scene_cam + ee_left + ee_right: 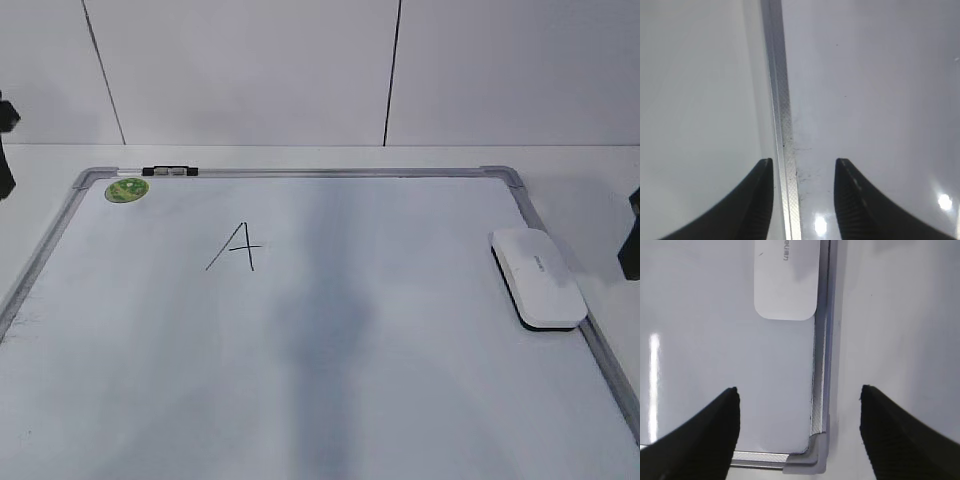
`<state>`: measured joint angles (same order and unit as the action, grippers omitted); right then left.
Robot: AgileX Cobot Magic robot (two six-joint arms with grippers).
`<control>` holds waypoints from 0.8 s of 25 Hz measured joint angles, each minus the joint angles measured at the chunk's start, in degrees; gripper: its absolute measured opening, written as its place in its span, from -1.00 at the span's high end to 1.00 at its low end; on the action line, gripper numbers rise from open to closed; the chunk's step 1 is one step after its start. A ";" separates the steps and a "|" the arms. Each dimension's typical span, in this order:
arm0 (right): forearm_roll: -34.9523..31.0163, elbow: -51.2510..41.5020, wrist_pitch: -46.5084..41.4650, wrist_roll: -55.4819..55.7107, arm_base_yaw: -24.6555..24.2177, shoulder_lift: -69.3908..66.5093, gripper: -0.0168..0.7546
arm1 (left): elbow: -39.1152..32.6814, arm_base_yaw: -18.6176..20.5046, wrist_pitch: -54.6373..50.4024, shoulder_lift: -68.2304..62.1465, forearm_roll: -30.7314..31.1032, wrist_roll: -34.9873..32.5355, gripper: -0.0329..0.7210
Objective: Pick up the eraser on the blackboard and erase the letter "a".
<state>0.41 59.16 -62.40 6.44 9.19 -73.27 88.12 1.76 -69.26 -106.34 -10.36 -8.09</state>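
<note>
The blackboard (300, 172) is a white board with a silver-grey frame and lies flat. The white oblong eraser (537, 275) rests on it by the right frame. It also shows at the top of the right wrist view (786, 285). An angular capital "A" (235, 247) is drawn at the upper left. No lowercase "a" shows in any view. My left gripper (803, 161) is open and empty above the board's left frame (780, 100). My right gripper (799, 388) is open and empty above a board corner cap (812, 455), short of the eraser.
A small round green magnet (127, 189) sits at the board's far left corner. A black and silver hanging clip sits on the far frame. Dark arm parts show at the left edge (5, 140) and right edge (630, 235). A white wall stands behind the table.
</note>
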 joint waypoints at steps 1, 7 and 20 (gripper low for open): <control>0.00 -1.00 0.40 0.00 0.00 1.36 -0.58 | 0.00 0.00 -0.26 1.64 -0.42 0.11 0.10; 0.00 -5.22 1.74 -0.09 0.00 9.98 -0.58 | -2.14 0.00 -0.70 14.07 -3.84 0.55 0.10; 1.02 -6.16 -4.44 -0.36 0.00 27.48 -0.58 | -20.27 0.00 -1.94 47.82 -3.91 0.55 0.10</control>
<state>1.43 53.00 -66.85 6.09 9.19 -45.79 67.85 1.76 -71.20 -58.52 -14.27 -7.54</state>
